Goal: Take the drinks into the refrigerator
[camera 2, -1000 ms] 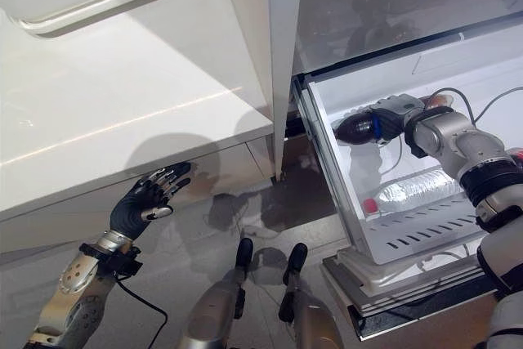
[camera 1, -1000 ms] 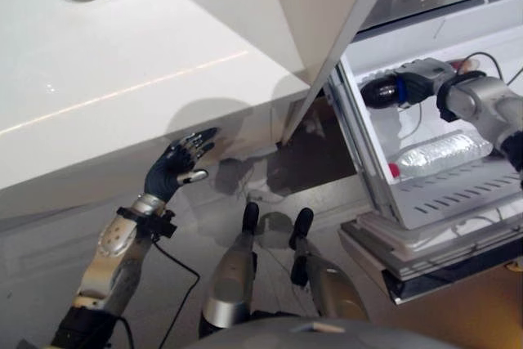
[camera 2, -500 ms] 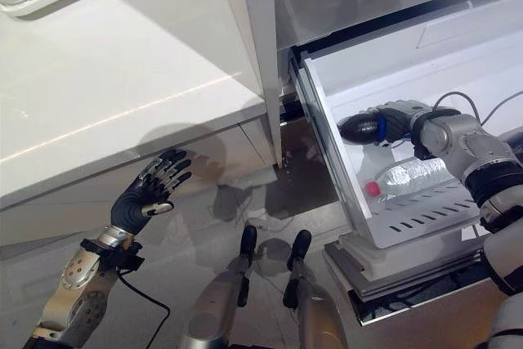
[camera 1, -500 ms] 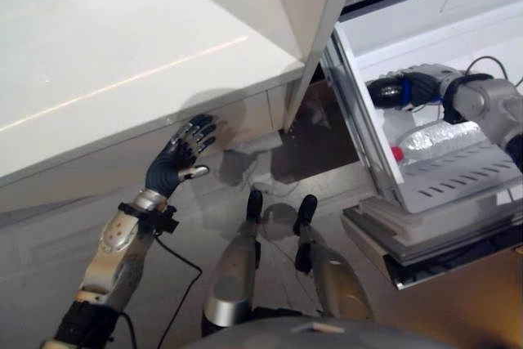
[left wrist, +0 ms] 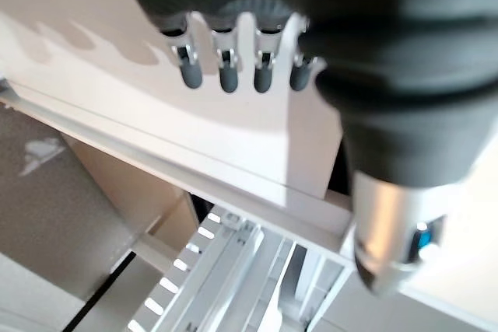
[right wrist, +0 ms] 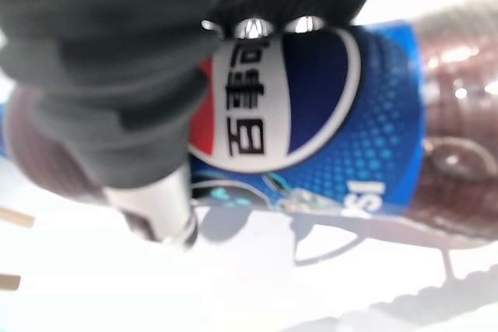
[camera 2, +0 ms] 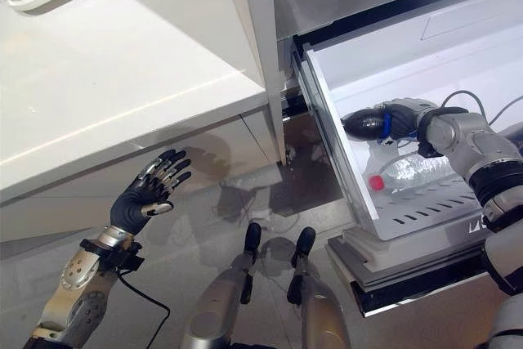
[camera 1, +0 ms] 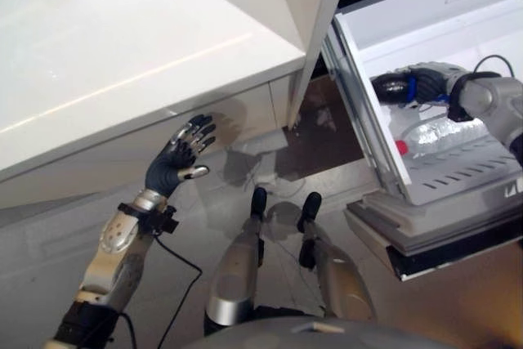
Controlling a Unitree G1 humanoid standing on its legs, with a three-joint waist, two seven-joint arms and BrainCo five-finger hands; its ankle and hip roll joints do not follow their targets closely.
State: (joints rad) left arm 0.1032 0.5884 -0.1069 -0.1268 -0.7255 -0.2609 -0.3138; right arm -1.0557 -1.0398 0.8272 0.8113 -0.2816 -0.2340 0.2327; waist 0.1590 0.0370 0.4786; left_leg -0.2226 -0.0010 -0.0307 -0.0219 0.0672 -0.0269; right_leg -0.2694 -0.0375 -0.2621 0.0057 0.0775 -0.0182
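Cola bottle (camera 2: 369,125), dark with blue label: held lengthwise across the right of the frame, inside the open refrigerator drawer (camera 2: 343,161), right hand (camera 2: 406,116) curled round it. Clear water bottle (camera 2: 409,171) is laid just below. Left hand (camera 2: 149,195), fingers spread and empty, is kept lower left, well apart.

Dark cola bottle (camera 2: 368,125) with blue label, lying sideways over the open refrigerator drawer (camera 2: 343,145).
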